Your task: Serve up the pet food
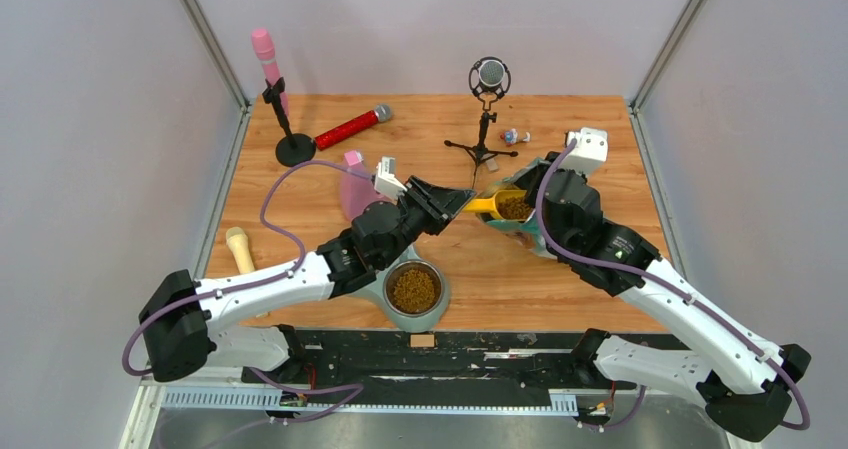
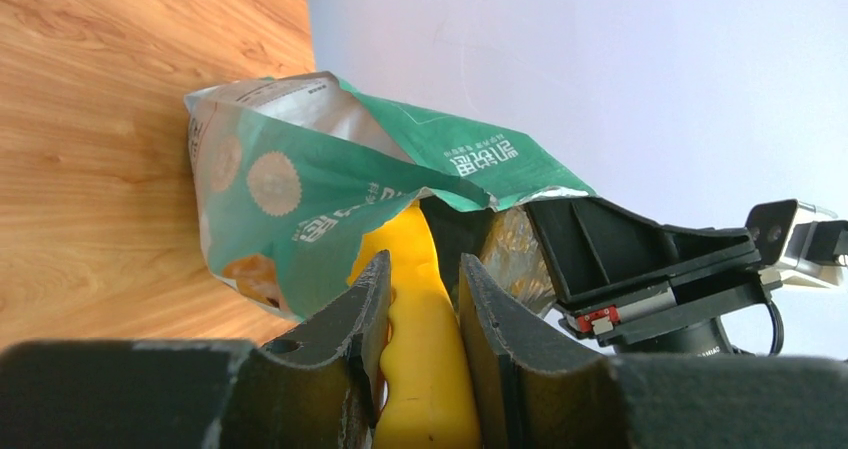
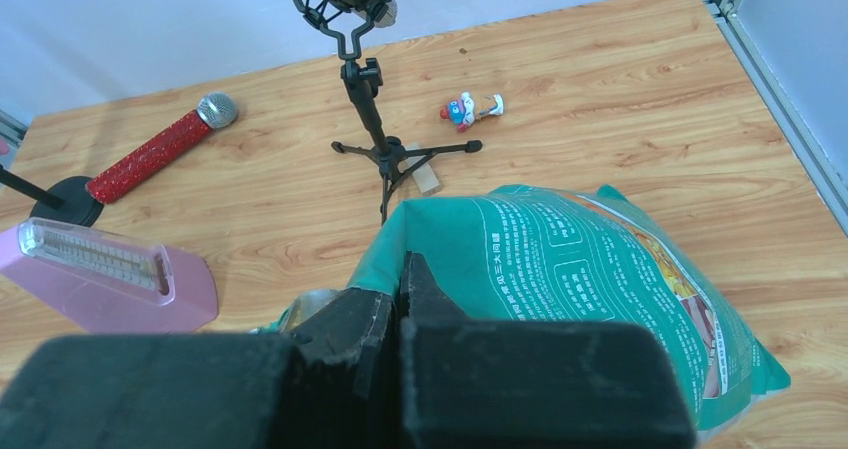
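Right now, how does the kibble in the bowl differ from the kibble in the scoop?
The bowl kibble lies in the metal bowl by the near edge; the scoop kibble sits in the yellow scoop at the bag mouth. The bowl kibble spreads wider than the scoop kibble. The left gripper, jaws shut on the handle, holds the yellow scoop; nothing holds the metal bowl. Both are brown pellets.
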Robot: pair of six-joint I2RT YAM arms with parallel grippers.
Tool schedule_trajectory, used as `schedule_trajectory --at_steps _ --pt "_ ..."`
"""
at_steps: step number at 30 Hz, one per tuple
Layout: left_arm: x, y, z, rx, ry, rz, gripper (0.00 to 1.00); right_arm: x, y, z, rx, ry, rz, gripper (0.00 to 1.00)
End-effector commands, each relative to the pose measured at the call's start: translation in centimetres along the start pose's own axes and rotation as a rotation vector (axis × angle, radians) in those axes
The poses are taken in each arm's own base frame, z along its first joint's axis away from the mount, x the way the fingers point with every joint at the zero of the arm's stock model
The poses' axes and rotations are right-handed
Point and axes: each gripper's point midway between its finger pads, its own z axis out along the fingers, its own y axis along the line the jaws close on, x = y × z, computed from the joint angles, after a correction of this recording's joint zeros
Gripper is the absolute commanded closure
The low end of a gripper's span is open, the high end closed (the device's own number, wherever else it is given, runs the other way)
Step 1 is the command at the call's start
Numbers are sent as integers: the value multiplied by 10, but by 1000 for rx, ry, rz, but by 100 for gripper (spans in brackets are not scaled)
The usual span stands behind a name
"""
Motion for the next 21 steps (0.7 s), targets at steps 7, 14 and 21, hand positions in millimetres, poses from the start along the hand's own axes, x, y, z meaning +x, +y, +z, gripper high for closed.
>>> schedule_trajectory --at_steps 7,14,21 --pt "-51 -12 -6 42 -268 -249 100 -56 21 -7 -72 -127 176 100" --pt "-55 0 -19 23 -291 -353 100 -56 19 -7 -64 -129 174 100" --pt "-64 1 -40 62 -298 -407 100 -57 16 -8 -56 -135 177 100"
